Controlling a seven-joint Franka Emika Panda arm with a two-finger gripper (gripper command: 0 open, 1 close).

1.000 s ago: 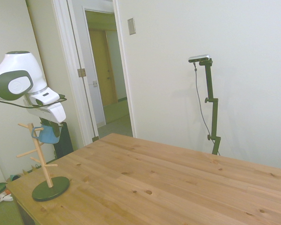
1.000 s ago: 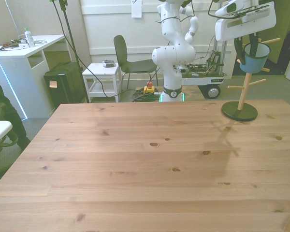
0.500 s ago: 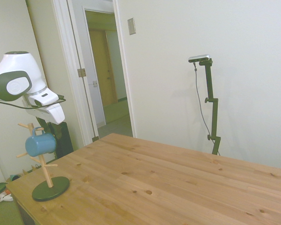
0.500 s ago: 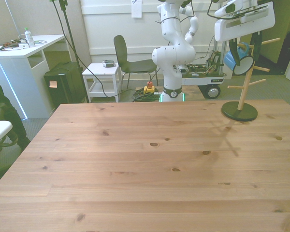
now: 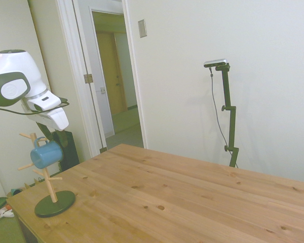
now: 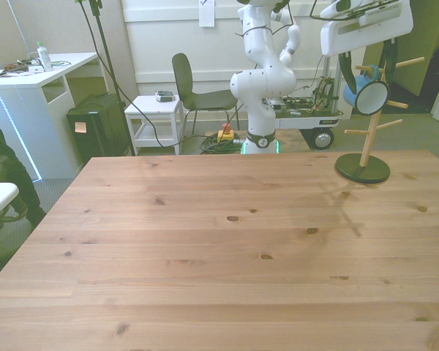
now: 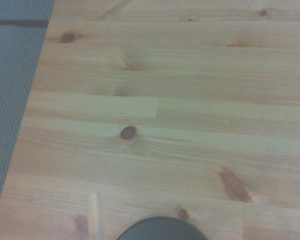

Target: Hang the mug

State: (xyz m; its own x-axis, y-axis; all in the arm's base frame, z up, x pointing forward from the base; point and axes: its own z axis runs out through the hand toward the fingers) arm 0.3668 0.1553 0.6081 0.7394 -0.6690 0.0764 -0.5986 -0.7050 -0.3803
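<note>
Side view: small light-blue enamel mug hangs tipped on wooden peg tree; gripper fingers spread, empty, just above.
Front view: gripper should lift straight up, avoiding pegs.
Wrist view: tree's dark round base, wooden table.

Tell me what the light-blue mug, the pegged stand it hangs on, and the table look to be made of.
Light-blue mug: probably enamelled metal; smooth glossy blue shell, white inside with a thin dark rim. Pegged stand: pale unpainted wooden post and pegs, on a dark round matte base whose material is unclear. Table: light wood planks with visible grain and knots.
</note>
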